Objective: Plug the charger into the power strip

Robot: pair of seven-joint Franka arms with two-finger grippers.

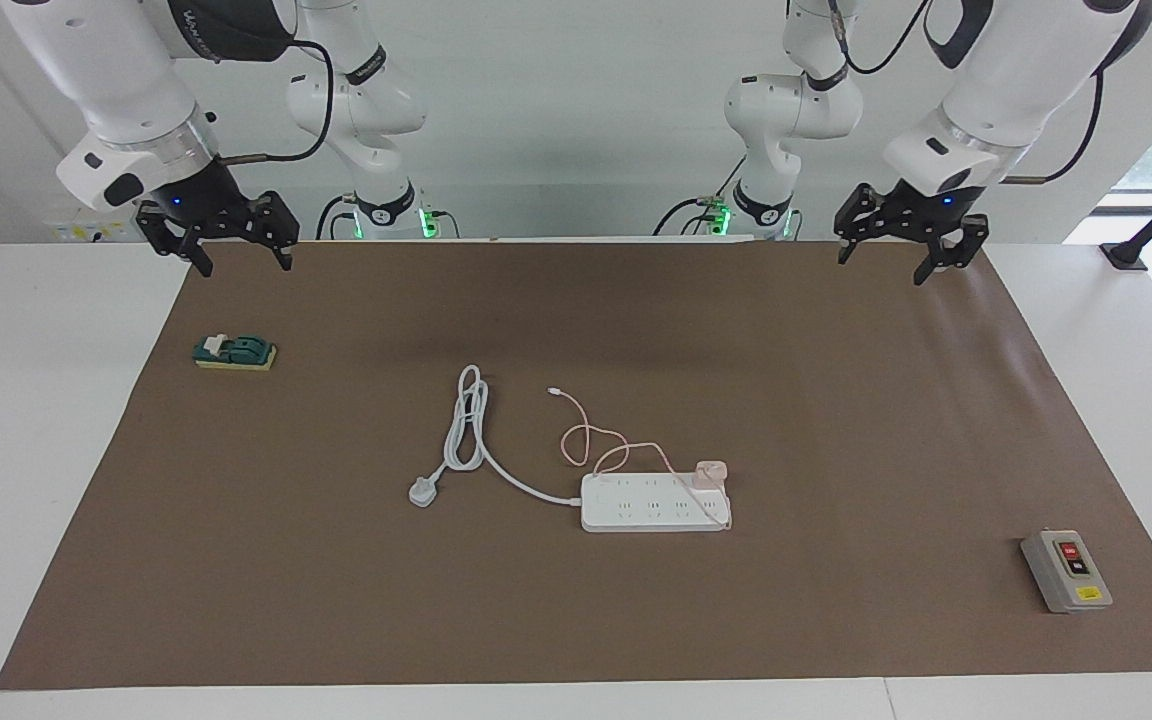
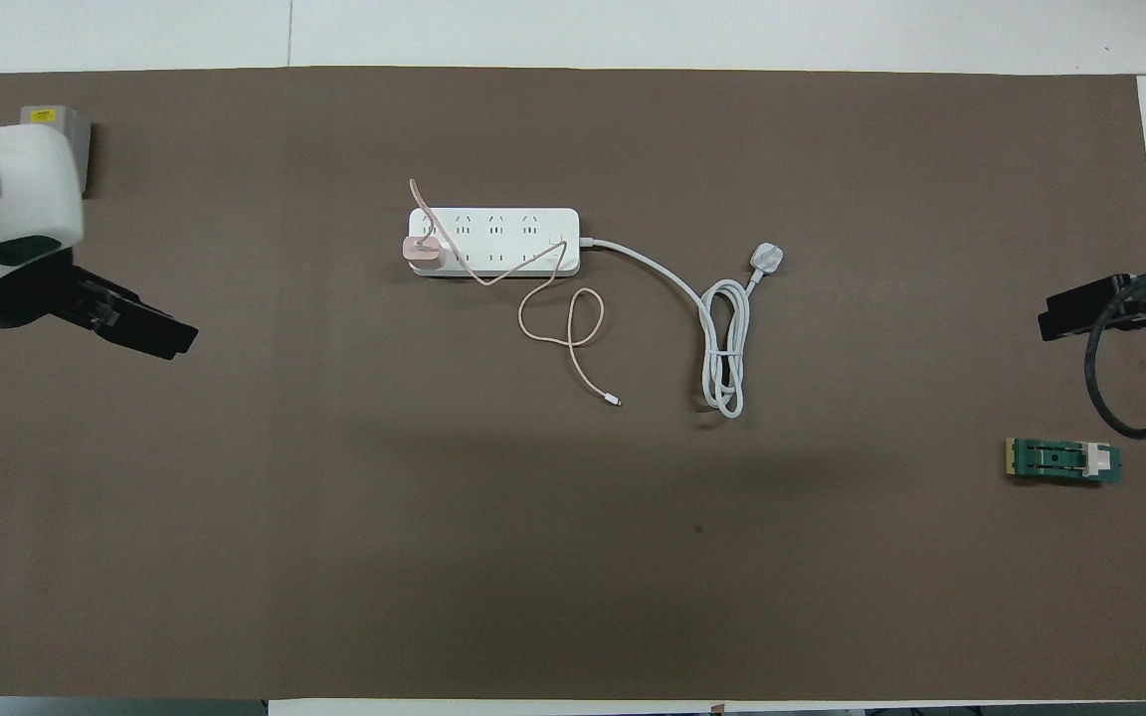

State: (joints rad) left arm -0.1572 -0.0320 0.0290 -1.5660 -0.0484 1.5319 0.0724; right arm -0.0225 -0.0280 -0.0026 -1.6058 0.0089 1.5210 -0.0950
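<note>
Brown mat (image 1: 836, 450) carried the power strip (image 1: 651, 505), charger (image 1: 711, 472) seated at its left-arm end. Left gripper (image 1: 901, 250) and right gripper (image 1: 236, 245) hung high, jaws wide, empty.

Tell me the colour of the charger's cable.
Pale pink, matching the charger; the cable shows best in the overhead view.

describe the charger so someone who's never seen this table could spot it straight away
On the brown mat, find the long white power strip near the middle. The charger sits on the strip's end toward the left arm's side, on the edge nearer the robots. It is a small pale-pink cube trailing a thin pink cable, unlike the grey-white three-pin plug on its thick white cord.
</note>
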